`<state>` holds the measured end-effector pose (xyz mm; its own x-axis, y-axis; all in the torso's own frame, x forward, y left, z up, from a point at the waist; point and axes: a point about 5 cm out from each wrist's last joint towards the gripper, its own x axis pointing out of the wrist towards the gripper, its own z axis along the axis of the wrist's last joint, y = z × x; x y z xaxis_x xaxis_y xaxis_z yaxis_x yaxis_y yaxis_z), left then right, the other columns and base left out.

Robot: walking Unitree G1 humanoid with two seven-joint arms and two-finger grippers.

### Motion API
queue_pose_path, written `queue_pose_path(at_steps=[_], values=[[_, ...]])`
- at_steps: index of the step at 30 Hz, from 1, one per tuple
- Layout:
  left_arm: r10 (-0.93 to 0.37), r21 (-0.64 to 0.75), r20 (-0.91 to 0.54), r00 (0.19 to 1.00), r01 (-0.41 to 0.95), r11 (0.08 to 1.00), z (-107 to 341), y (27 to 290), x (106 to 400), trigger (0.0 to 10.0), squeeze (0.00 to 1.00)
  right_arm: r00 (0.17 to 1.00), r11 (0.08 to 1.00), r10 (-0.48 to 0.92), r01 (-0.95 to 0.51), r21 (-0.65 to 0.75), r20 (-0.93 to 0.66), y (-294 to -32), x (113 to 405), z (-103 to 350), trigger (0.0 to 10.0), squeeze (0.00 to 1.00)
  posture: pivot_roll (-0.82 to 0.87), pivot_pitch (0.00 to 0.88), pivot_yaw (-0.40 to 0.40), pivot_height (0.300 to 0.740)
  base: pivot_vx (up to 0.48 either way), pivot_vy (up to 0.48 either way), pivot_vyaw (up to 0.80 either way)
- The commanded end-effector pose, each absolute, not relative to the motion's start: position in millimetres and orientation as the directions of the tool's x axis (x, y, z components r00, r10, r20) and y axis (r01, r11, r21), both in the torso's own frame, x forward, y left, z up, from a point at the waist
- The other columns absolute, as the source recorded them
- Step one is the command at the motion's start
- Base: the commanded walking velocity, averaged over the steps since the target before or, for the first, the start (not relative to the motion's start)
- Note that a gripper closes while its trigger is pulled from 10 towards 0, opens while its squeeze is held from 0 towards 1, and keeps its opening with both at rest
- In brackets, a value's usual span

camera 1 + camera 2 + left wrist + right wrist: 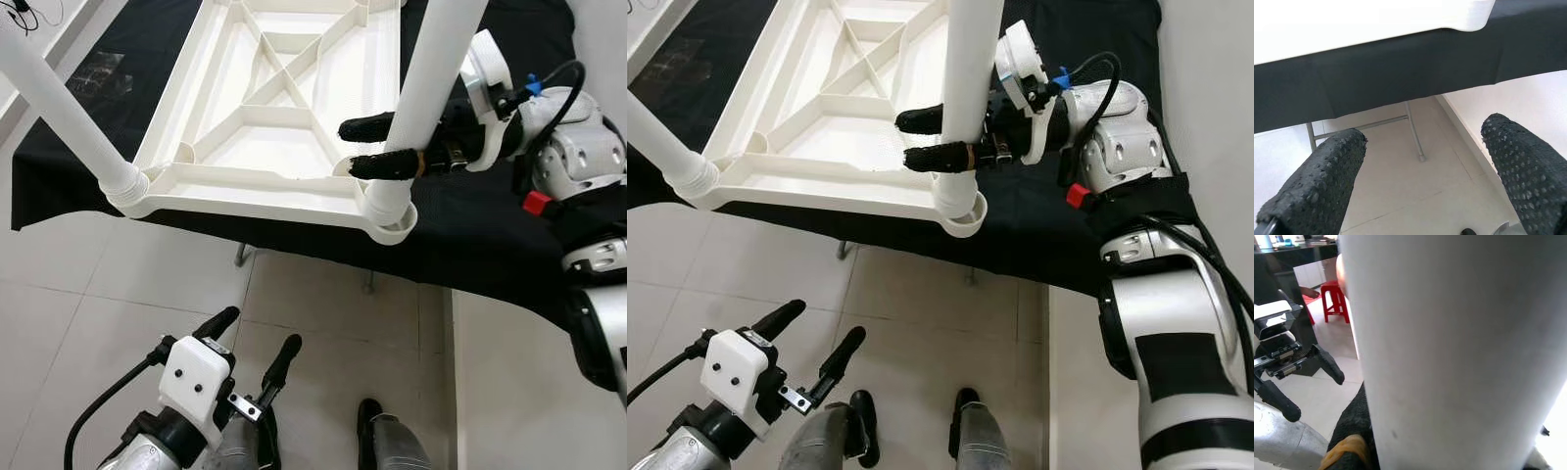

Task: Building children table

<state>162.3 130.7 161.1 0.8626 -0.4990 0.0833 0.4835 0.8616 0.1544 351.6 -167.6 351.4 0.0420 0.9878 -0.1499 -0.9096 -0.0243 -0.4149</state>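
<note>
Table leg (431, 88) stands clenched between the right pincer's (377, 147) 2 fingers.

Your head views are bright and evenly lit; soft glare washes the glossy pale floor tiles (323, 323). The white plastic tabletop (1352, 19) burns out to flat white. The white round leg (1449, 347) sits close and blurred. Straight edges bow near frame corners.

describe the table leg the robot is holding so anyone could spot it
On the black cloth lies an upside-down white plastic tabletop. From its near right corner socket rises a round white plastic leg, the one with the right tool closed around it; the other leg stands untouched.
</note>
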Motion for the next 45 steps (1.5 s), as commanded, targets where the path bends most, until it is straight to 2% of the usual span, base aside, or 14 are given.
queue_pose_path(at_steps=[1, 11, 27, 36, 45], values=[[-0.501, 0.159, 0.060, 0.863, 0.488, 0.858, 160.1, 133.7, 157.4, 10.0, 0.00, 0.043, -0.031, 0.982, -0.921, -0.388, -0.183, -171.1, 352.9, 343.3, 10.0, 0.00, 0.10, 0.405, 0.030, 0.740, 0.000, 0.000, 0.00], [-0.504, 0.161, 0.052, 0.862, 0.491, 0.856, 160.2, 134.8, 156.0, 10.0, 0.00, 0.046, -0.019, 0.986, -0.924, -0.382, -0.161, -176.7, 351.6, 342.6, 10.0, 0.00, 0.11, 0.407, 0.039, 0.740, 0.000, 0.000, 0.00], [-0.508, 0.165, 0.043, 0.860, 0.496, 0.853, 159.4, 137.1, 156.7, 10.0, 0.00, -0.006, -0.062, 0.987, -0.936, -0.345, -0.163, -180.2, 341.1, 332.6, 10.0, 0.00, 0.11, 0.399, 0.055, 0.740, 0.000, 0.000, 0.00], [-0.510, 0.165, 0.050, 0.859, 0.496, 0.852, 159.9, 135.6, 158.0, 10.0, 0.00, -0.035, -0.101, 0.982, -0.928, -0.359, -0.188, -167.1, 343.7, 328.9, 10.0, 0.00, 0.11, 0.398, 0.047, 0.740, 0.000, 0.000, 0.00], [-0.508, 0.164, 0.057, 0.859, 0.494, 0.854, 161.8, 135.0, 157.7, 10.0, 0.00, -0.030, -0.101, 0.981, -0.920, -0.378, -0.189, -160.0, 348.8, 331.6, 10.0, 0.00, 0.11, 0.412, 0.042, 0.740, 0.000, 0.000, 0.00]])
